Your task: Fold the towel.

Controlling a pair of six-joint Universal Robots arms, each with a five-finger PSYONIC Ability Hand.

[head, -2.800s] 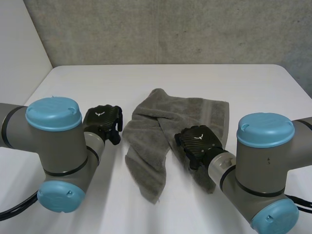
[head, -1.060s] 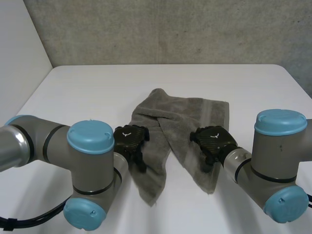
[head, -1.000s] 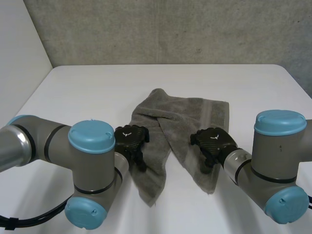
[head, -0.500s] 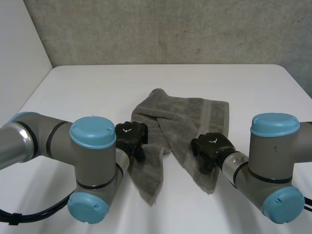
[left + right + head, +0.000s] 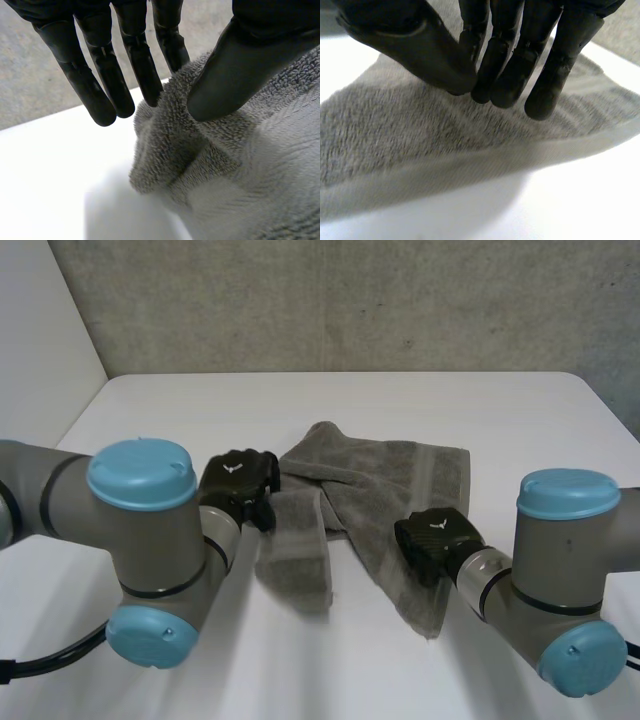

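A rumpled grey terry-cloth towel (image 5: 400,475) lies in the middle of the white table (image 5: 200,410), between the two black hands. The left hand (image 5: 238,480) is at the towel's left edge. In its wrist view the left hand (image 5: 250,55) has its thumb pressed onto a raised ridge of cloth while the finger nearest the thumb goes behind that ridge, so the fold is pinched between them. The other fingers (image 5: 102,95) stand straight and slightly apart beside the cloth, touching nothing. Below the thumb the towel (image 5: 225,165) bunches into a rounded lump and casts a shadow on the table (image 5: 50,175). In the head view a narrow strip of towel runs from these fingertips back toward the robot, doubled over on itself. The right hand (image 5: 432,538) sits on the towel's right part, close to the hemmed edge. In its wrist view the right hand (image 5: 410,40) has its thumb and fingers (image 5: 550,65) brought together tip to tip and closed on the cloth just inside the flat woven hem band. The towel (image 5: 395,130) slopes up to those fingertips, and the hem stands a little off the table (image 5: 570,200) with a shadow under it. The towel's near corner lies on the table just behind this hand, toward the robot.
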